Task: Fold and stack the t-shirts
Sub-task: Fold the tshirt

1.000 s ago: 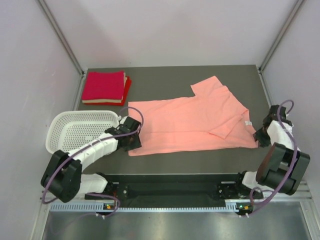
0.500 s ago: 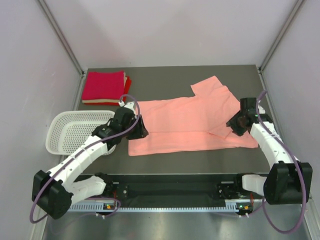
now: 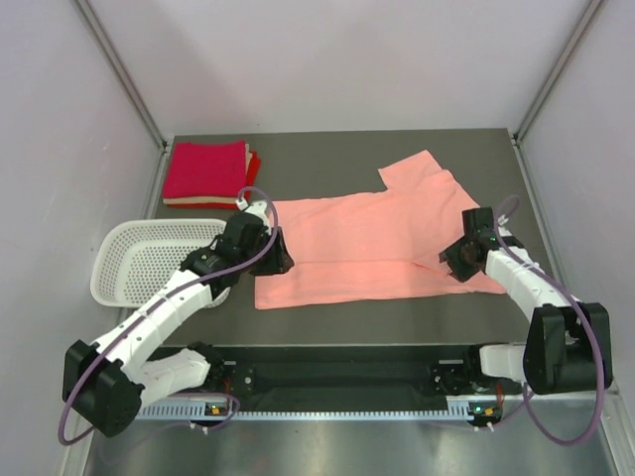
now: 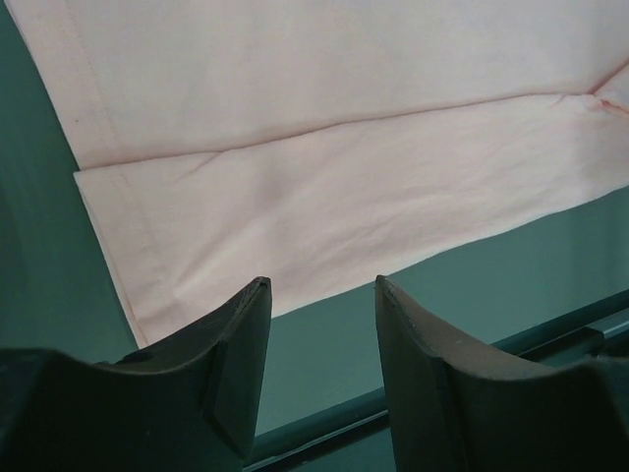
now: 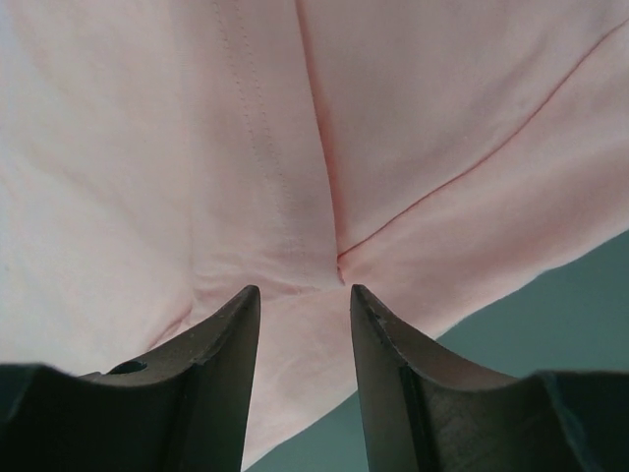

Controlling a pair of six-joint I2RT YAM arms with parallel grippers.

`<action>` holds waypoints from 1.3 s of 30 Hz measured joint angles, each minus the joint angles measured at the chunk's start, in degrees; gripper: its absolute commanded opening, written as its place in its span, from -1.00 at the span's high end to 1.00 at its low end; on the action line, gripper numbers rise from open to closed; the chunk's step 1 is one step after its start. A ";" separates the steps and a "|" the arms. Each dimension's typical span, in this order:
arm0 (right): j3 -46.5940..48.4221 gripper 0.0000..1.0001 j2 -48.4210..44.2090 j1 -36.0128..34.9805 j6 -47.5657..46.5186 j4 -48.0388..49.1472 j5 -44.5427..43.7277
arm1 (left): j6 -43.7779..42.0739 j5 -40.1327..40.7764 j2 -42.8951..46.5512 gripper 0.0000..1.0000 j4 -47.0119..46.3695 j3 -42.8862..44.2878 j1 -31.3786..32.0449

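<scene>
Red folded t-shirts point(image 3: 205, 171) stacked far-left on table point(image 3: 397, 319). Left claw point(image 3: 280, 260) released, empty, over hem of pink t-shirt point(image 3: 357, 243), which lies half-folded mid-table. Right claw point(image 3: 448, 260) released above sleeve fold. Judged step: next fold. Needs both claws pinching the near edge together.

The right gripper point(image 5: 300, 295), fingers apart, hovers over a seam crease of the salmon-pink t-shirt point(image 5: 147, 147).
</scene>
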State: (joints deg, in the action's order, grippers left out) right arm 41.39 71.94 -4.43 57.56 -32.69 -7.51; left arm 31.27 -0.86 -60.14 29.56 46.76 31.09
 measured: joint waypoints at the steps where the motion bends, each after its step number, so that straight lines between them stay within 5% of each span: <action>1: -0.59 0.16 0.26 -0.09 0.31 0.68 0.00 | 0.00 -0.28 -0.52 -0.03 0.00 0.00 -0.02; 10: -2.43 0.24 3.52 -0.35 3.04 5.29 -0.35 | 0.02 -1.27 -2.23 -0.03 0.02 -0.09 -0.11; 20: -2.40 1.00 4.44 -0.46 4.39 8.28 -0.63 | 0.00 -0.81 -2.21 -0.02 0.02 -0.09 -0.24; 39: 4.39 1.00 10.73 -3.78 -0.50 16.74 -1.49 | -0.02 -0.76 -2.25 -0.02 0.02 -0.09 -0.50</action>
State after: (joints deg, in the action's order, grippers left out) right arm 45.78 82.67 -8.21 57.06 -15.94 -8.99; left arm 31.24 -1.63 -62.39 29.58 46.68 30.59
